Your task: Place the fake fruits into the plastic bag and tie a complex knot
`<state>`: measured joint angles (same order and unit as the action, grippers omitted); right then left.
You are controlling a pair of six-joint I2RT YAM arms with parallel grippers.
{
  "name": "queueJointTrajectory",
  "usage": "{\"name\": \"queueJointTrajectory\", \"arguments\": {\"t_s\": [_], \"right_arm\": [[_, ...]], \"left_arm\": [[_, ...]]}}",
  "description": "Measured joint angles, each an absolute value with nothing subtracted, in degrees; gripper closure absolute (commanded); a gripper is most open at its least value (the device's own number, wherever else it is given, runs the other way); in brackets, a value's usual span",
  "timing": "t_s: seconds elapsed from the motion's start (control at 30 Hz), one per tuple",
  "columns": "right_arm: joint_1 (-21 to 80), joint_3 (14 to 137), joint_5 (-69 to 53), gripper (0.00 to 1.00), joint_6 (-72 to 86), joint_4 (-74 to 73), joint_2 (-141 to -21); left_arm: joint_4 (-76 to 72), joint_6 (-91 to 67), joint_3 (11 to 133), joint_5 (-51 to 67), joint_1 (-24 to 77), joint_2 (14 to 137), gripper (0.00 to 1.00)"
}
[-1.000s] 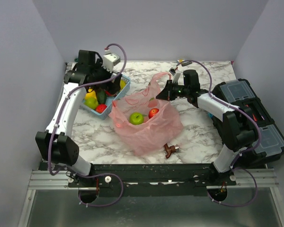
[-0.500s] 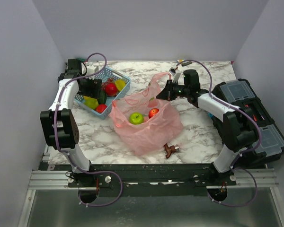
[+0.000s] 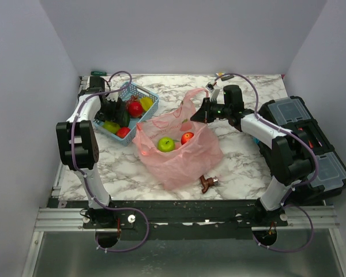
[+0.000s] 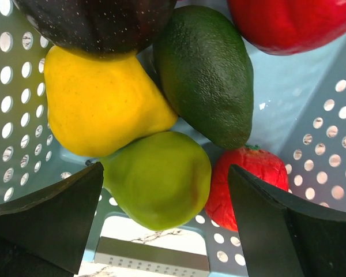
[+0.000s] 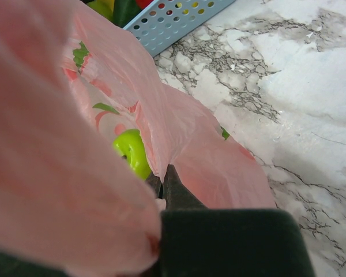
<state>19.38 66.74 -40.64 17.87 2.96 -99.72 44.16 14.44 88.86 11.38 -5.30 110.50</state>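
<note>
Seen from above, the plastic bag lies mid-table holding two fake fruits; the right gripper clamps its rim.

At the left wrist, the left gripper straddles a green pear, jaws apart. Several fruits crowd the basket, so neighbours may jam the grasp.

At the right wrist, the thin film may slip out.

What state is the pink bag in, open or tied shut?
Open. The pink bag gapes at its mouth, a green fruit and a red fruit show inside, and the right tool pinches its edge up. Nothing is tied.
</note>
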Motion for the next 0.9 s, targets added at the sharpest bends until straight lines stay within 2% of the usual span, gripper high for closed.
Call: {"name": "queueJointTrajectory", "arguments": {"t_s": [0.1, 0.23, 0.33, 0.47, 0.7, 0.9], "right_arm": [[19.38, 66.76, -40.64, 0.99, 17.85, 2.81, -99.72], [19.38, 66.74, -40.64, 0.99, 17.67, 2.57, -99.72], [19.38, 66.76, -40.64, 0.99, 17.47, 2.26, -99.72], [19.38, 66.76, -40.62, 0.99, 17.43, 1.96, -99.72], [19.38, 66.76, -40.62, 0.99, 17.45, 1.96, -99.72], [19.38, 66.76, -40.64, 0.99, 17.47, 1.96, -99.72]], "left_arm": [[44.23, 13.80, 89.38, 10.68, -5.32, 112.09, 0.19], [44.27, 13.52, 89.41, 10.17, -5.32, 112.64, 0.38], [44.27, 13.30, 89.45, 10.28, -5.32, 112.62, 0.49], [44.75, 12.53, 89.45, 11.29, -5.32, 110.59, 0.55], [45.56, 12.19, 89.78, 15.11, -4.21, 98.80, 0.60], [45.19, 12.14, 90.63, 20.91, 3.36, 90.87, 0.63]]}}
